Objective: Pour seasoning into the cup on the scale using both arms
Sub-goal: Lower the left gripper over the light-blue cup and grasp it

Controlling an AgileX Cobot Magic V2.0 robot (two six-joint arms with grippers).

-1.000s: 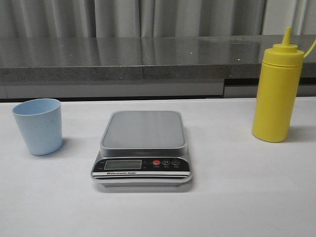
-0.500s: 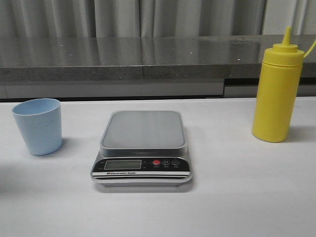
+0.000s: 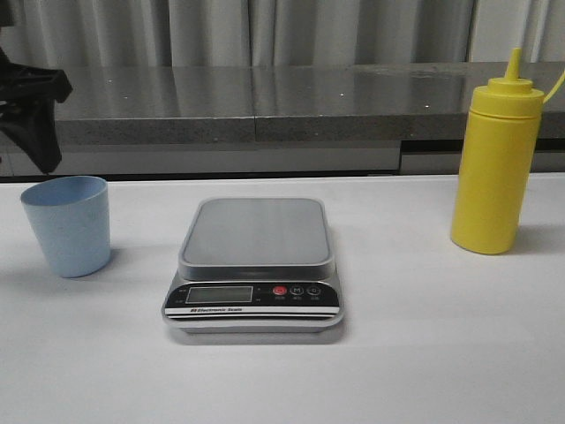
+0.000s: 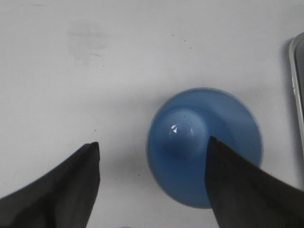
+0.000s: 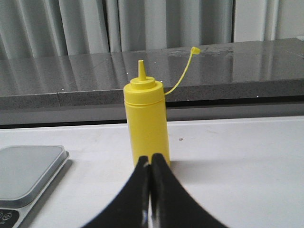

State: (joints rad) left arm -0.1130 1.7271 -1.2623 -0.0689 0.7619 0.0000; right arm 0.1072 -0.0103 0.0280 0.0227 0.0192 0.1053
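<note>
The light blue cup (image 3: 68, 225) stands empty on the white table at the left, apart from the scale. The silver scale (image 3: 256, 231) with its black panel and red button (image 3: 280, 290) sits in the middle, its platform bare. The yellow seasoning bottle (image 3: 494, 168) stands upright at the right, its cap hanging off on the tether. My left gripper (image 3: 31, 115) hovers above and behind the cup; in the left wrist view it is open (image 4: 153, 147), with the cup (image 4: 199, 142) below, towards one finger. My right gripper (image 5: 151, 159) is shut and empty, in front of the bottle (image 5: 145, 118).
A grey stone counter ledge (image 3: 265, 102) runs along the back of the table, with grey curtains behind it. The scale's edge shows in both wrist views (image 4: 298, 95) (image 5: 28, 171).
My left arm has come into the front view at the upper left, above the cup. The cup, scale and bottle have not moved.
</note>
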